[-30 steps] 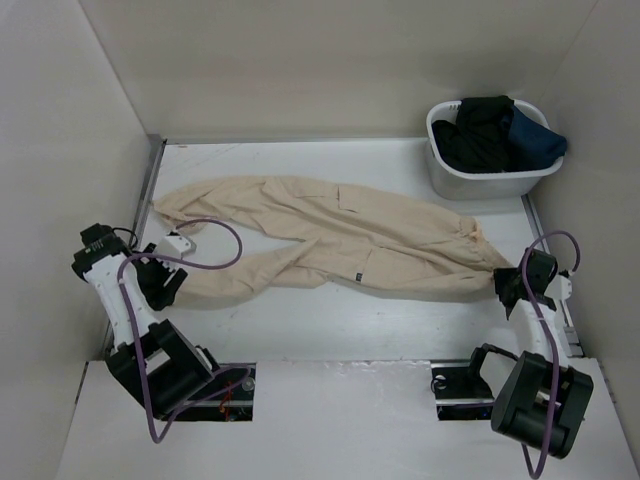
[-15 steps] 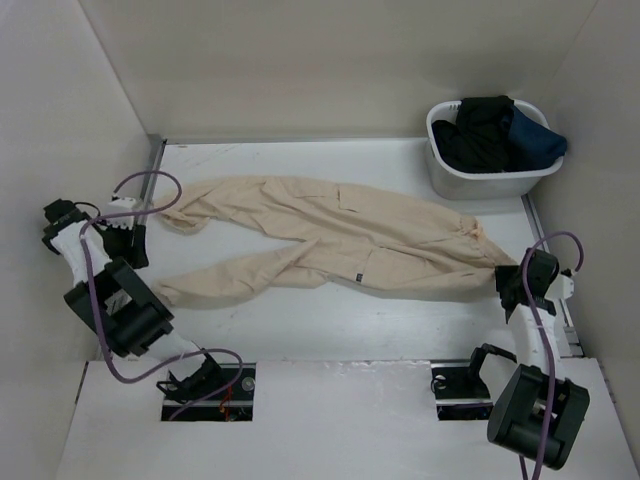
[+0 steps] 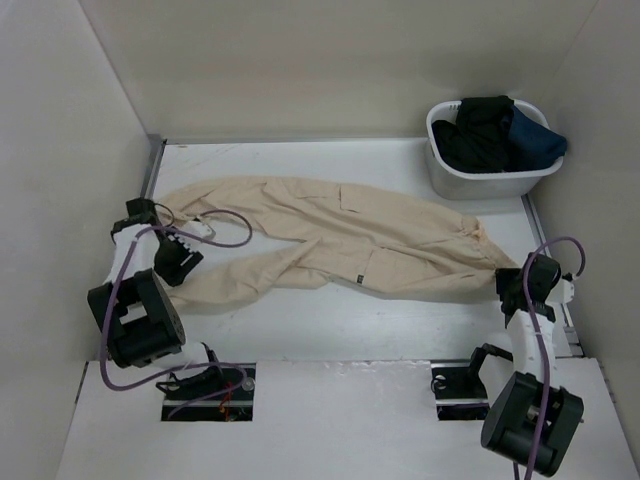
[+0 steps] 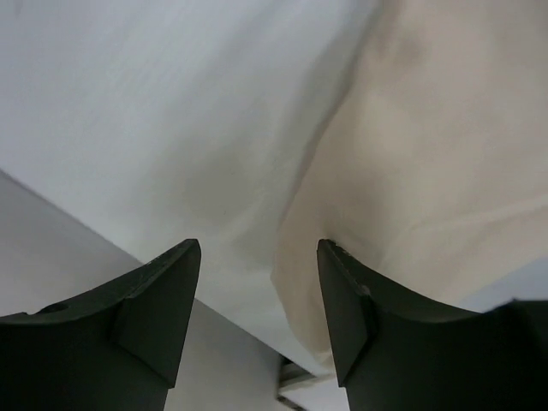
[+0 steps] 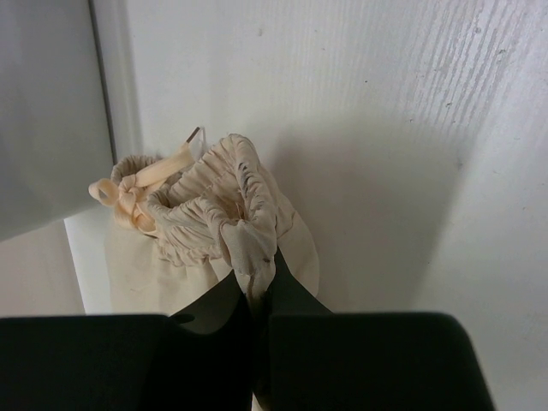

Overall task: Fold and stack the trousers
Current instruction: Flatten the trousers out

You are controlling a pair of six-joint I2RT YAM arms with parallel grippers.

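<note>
The beige trousers [image 3: 340, 235] lie spread across the table, legs to the left, gathered waistband [image 5: 214, 210] at the right. My right gripper [image 3: 507, 283] is shut on the waistband's edge, seen pinched between its fingers in the right wrist view [image 5: 261, 282]. My left gripper [image 3: 180, 262] is open at the end of the near trouser leg. In the left wrist view [image 4: 257, 282] the leg's cuff [image 4: 411, 171] lies against the right finger, with nothing held.
A white basket [image 3: 490, 178] with black and navy garments [image 3: 500, 130] stands at the back right. Grey walls close in the table on the left, back and right. A metal rail [image 3: 150, 180] runs along the left edge.
My left arm swung out to the far left edge, then came back in to the end of the near leg. The right gripper kept its hold on the waistband.
</note>
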